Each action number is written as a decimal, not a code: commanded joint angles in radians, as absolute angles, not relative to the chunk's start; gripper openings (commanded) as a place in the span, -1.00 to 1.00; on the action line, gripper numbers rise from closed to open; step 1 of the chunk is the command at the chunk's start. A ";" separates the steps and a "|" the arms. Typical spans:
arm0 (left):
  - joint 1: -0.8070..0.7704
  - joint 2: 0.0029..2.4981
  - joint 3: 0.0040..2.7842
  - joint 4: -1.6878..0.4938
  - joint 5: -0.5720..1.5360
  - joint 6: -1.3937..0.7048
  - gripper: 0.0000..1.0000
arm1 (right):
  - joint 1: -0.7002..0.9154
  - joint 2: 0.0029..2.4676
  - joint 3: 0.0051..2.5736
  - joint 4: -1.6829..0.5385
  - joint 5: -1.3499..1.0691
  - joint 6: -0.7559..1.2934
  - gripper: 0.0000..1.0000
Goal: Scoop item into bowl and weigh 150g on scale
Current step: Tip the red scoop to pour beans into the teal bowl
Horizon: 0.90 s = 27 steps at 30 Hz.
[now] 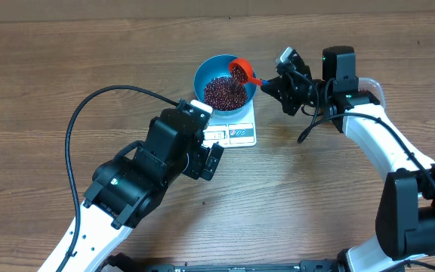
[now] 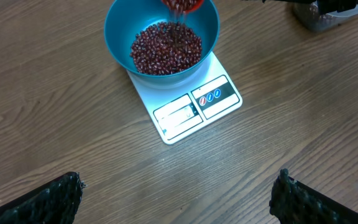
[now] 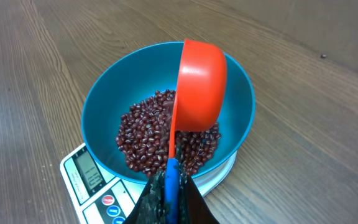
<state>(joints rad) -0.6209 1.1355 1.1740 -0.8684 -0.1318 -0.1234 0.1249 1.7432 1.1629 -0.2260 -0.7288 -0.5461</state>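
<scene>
A blue bowl stands on the white scale and holds a heap of dark red-brown beans. My right gripper is shut on the blue handle of a red scoop. The scoop is tipped over the bowl's far side, beans spilling from it. My left gripper hangs open over bare wood in front of the scale, holding nothing.
A clear plastic tub with more beans sits at the right, behind my right arm. My left arm's black cable loops over the table's left side.
</scene>
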 commanded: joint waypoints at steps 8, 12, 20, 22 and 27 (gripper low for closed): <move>-0.616 1.139 1.181 -0.867 -0.141 -0.108 0.99 | 0.129 1.745 1.164 -0.210 -0.745 -0.690 -0.92; -0.616 1.139 1.181 -0.867 -0.141 -0.108 0.99 | 0.129 1.745 1.164 -0.210 -0.745 -0.690 -0.92; -0.616 1.139 1.181 -0.867 -0.141 -0.108 0.99 | 0.129 1.745 1.164 -0.210 -0.745 -0.691 -0.93; -0.616 1.139 1.181 -0.867 -0.141 -0.108 0.99 | 0.129 1.745 1.164 -0.210 -0.745 -0.703 -0.93; -0.616 1.139 1.181 -0.867 -0.141 -0.108 0.99 | 0.129 1.745 1.164 -0.205 -0.745 -0.778 -0.92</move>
<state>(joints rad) -0.6209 1.1355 1.1736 -0.8684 -0.1318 -0.1234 0.1253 1.7432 1.1629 -0.2127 -0.7288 -0.7124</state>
